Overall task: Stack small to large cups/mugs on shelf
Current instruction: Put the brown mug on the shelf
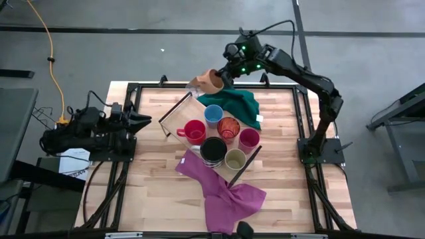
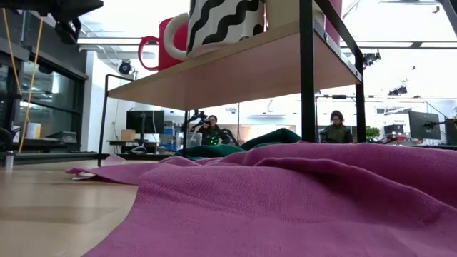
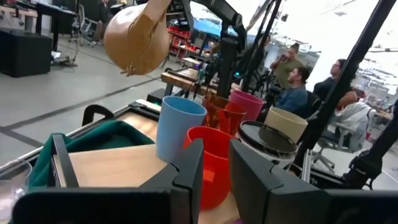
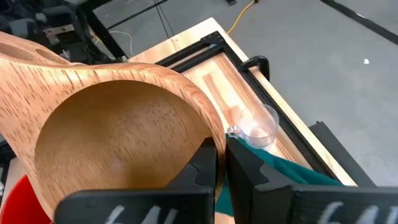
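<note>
1. We log the right end effector (image 1: 222, 78) raised above the far edge of the tabletop (image 1: 159, 192), its fingers (image 4: 205, 165) clamped on the rim of the tan wooden cup (image 1: 207, 81).
2. In the right wrist view, the wooden cup (image 4: 118, 137) fills the space just ahead of the fingers, one finger inside the rim and one outside, its hollow open to the camera.
3. The shelf (image 1: 178, 114) stands below and nearer than that end effector, on the middle of the tabletop.
4. On the shelf we count a blue cup (image 1: 213, 115), red mug (image 1: 194, 131), orange patterned cup (image 1: 228, 127), magenta cup (image 1: 249, 138), black cup (image 1: 213, 149) and olive-beige cup (image 1: 235, 159), grouped close together.
5. A clear glass cup (image 4: 258, 126) sits below the right end effector, beside the green cloth (image 1: 239, 103).
6. A purple cloth (image 1: 222, 192) lies on the near side of the shelf, well apart from the held cup.
7. The left end effector (image 1: 143, 121) waits off to the left of the shelf, fingers (image 3: 186, 171) parted with nothing between them.
</note>
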